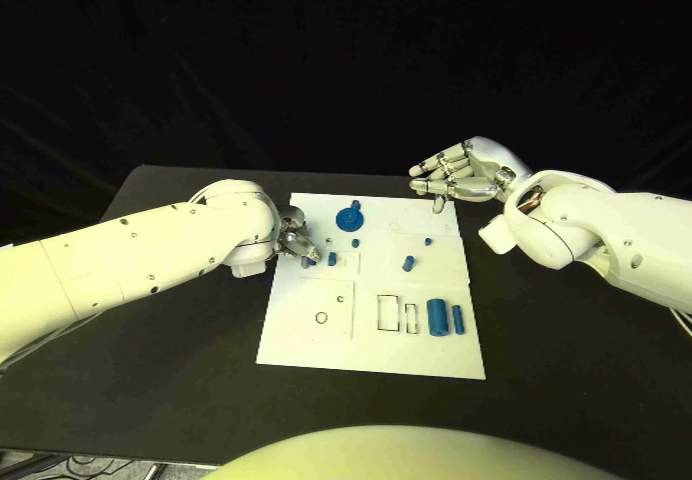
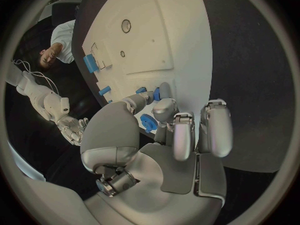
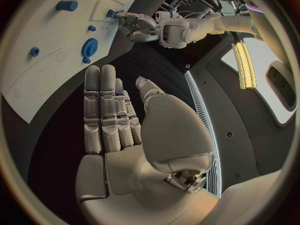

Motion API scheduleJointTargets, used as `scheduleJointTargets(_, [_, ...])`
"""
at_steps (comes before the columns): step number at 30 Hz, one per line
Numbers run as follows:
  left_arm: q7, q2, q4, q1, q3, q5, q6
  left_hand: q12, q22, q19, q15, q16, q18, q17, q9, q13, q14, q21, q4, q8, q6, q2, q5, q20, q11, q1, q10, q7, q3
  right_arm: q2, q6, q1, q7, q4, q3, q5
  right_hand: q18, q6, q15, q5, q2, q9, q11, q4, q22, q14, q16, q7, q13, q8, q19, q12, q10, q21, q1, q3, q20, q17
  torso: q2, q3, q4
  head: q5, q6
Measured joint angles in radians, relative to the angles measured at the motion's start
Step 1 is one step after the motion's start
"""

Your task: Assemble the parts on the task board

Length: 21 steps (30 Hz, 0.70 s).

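In the head view the left robot hand (image 1: pixel 294 243) is largely hidden behind its own white wrist at the left edge of the task board (image 1: pixel 310 335), so its grip cannot be told there; the left wrist view shows its fingers (image 2: pixel 164 110) curled down above the board beside two small blue pegs (image 2: pixel 150 92), but whether they pinch one cannot be told. A blue gear (image 1: pixel 349 218) stands in the upper middle of the board, just right of that hand. Two blue cylinders (image 1: pixel 447 321) lie in the lower right part of the board, well apart from both hands. The right robot hand (image 1: pixel 459 173) hovers over the black tabletop (image 1: pixel 173 200) at the board's upper right corner, released, fingers straight and holding nothing.
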Motion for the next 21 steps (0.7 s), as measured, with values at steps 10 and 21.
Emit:
scheduleJointTargets(10, [0.001,0.008,-0.018,0.002,0.002,0.018,0.023,0.000,0.000,0.000,0.000,0.000,0.000,0.000,-0.006,0.000,0.000,0.000,0.012,-0.004,0.001,0.006,-0.002,0.000,0.000,-0.003,0.000,0.000,-0.012,0.000,0.002,0.000,-0.001,0.000,0.000,0.000,0.000,0.000,0.000,0.000,0.000,0.000,0.000,0.000,0.000,0.000,0.000,0.000,0.000,0.000,0.000,0.000,0.000,0.000,0.000,0.000,0.000,0.000,-0.001,0.0007,0.0006,-0.001,-0.001])
scheduleJointTargets(21, [0.000,0.014,-0.036,0.001,0.001,0.026,0.038,0.000,0.000,0.000,0.000,0.000,0.000,0.000,-0.023,0.005,0.000,0.000,0.069,-0.009,0.024,0.007,0.001,0.000,0.000,-0.049,0.000,-0.010,-0.108,-0.001,0.003,0.000,-0.001,0.001,0.000,0.000,0.000,0.000,0.000,0.000,0.000,0.000,0.000,0.000,-0.001,0.000,0.000,0.000,-0.001,0.000,0.000,0.000,0.000,0.000,0.000,0.000,0.000,0.001,-0.001,0.0006,0.0007,-0.001,0.001])
